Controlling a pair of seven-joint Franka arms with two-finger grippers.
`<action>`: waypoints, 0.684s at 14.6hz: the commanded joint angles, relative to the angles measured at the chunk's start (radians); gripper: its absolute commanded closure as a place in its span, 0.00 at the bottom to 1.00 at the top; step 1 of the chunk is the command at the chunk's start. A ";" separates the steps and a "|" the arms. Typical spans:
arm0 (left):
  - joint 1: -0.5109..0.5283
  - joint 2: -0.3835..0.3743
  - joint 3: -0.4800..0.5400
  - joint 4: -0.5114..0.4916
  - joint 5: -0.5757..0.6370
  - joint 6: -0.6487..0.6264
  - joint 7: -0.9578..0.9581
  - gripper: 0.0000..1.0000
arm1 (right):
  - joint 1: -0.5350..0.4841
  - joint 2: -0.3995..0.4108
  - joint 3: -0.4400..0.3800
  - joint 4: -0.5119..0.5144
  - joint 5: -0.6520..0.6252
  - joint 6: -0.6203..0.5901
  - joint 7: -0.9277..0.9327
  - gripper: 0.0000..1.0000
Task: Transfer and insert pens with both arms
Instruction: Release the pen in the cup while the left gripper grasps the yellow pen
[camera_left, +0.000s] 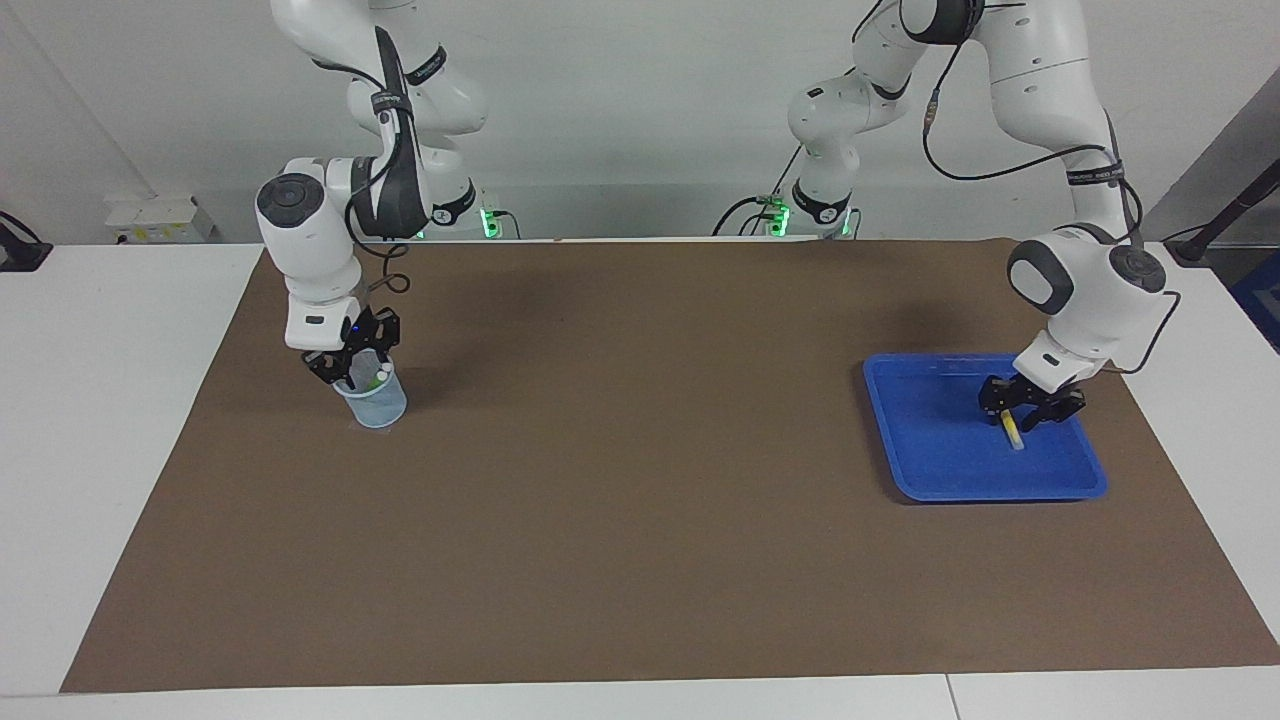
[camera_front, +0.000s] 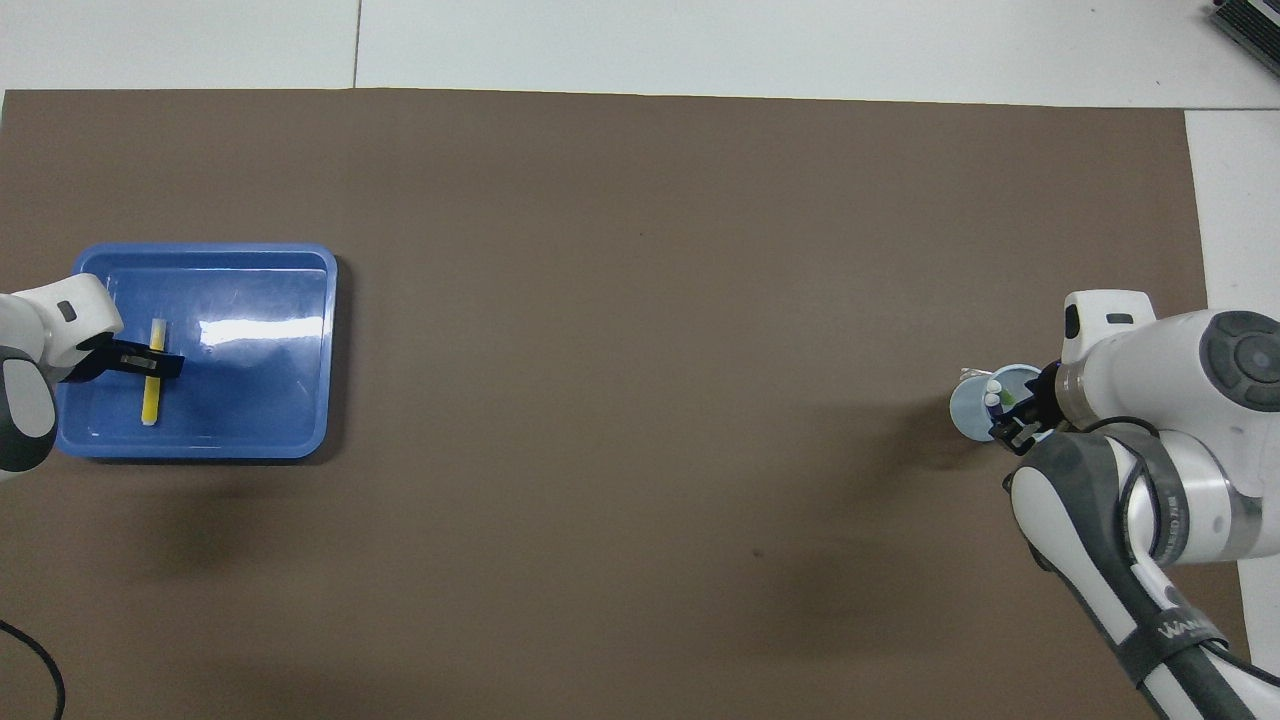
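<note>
1. 2 pens (camera_left: 376, 377) sit in the cup (camera_left: 375, 400) – R gripper (camera_left: 352, 368) just above its rim, jaws can't tell
2. Yellow pen (camera_left: 1013, 431) left in tray (camera_left: 930, 470) – I see L gripper (camera_left: 1030, 408) straddling it, grip can't tell

The yellow pen (camera_left: 1012, 431) in the blue tray (camera_left: 930, 450) was partly covered by the left gripper (camera_left: 1030, 408); whether it was gripped could not be told. The pens in the light blue cup (camera_left: 378, 402) were mostly hidden by the right gripper (camera_left: 352, 368), only pale caps (camera_front: 992, 392) and some green and dark blue being seen.
</note>
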 joint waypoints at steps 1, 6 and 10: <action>0.012 0.021 -0.007 0.001 0.018 0.024 -0.001 0.90 | 0.009 -0.006 0.015 0.111 0.057 -0.159 0.002 0.42; 0.009 0.023 -0.007 0.010 0.016 0.007 -0.007 1.00 | 0.013 -0.036 0.038 0.192 0.141 -0.311 0.032 0.42; -0.011 -0.008 -0.007 0.050 0.016 -0.112 -0.101 1.00 | 0.033 -0.045 0.072 0.214 0.357 -0.335 0.150 0.42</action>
